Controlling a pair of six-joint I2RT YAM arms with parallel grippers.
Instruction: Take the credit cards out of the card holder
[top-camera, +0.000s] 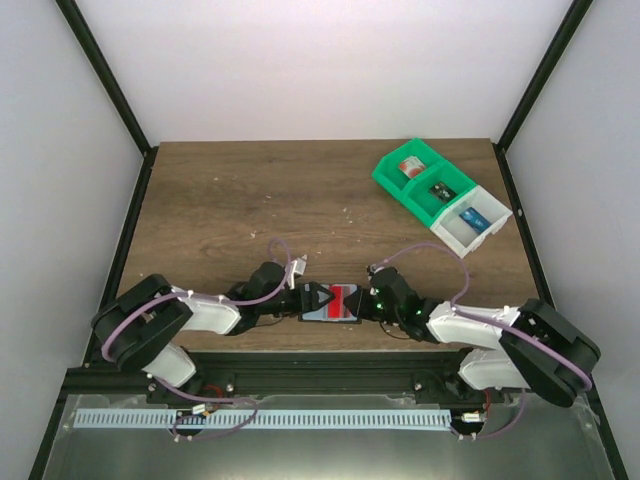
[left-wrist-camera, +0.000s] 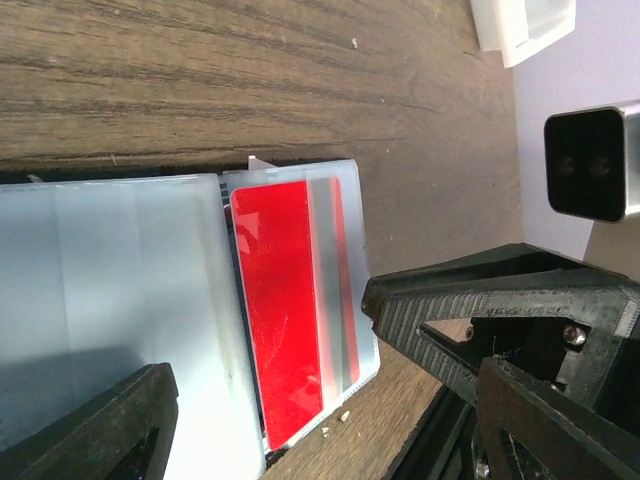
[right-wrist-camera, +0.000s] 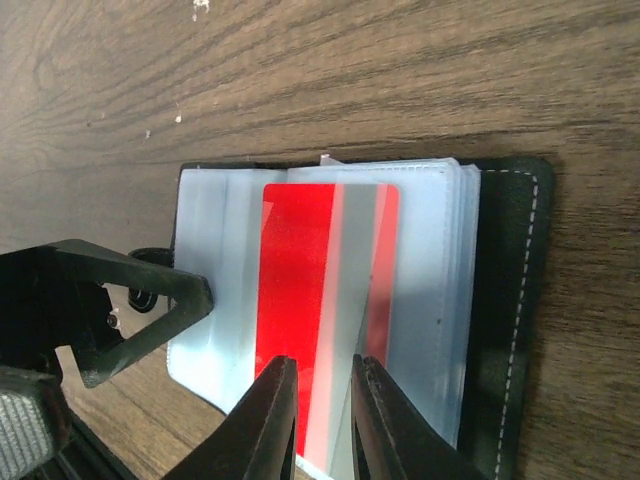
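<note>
One open card holder (right-wrist-camera: 508, 320) holds one visible red credit card (right-wrist-camera: 300, 290).

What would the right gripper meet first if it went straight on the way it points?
The red card in the open holder: the right gripper points along it, tips over its near end. Whether they touch it is unclear.

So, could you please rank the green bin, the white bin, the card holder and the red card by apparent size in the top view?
Largest to smallest:
1. green bin
2. white bin
3. card holder, partly covered
4. red card
</note>
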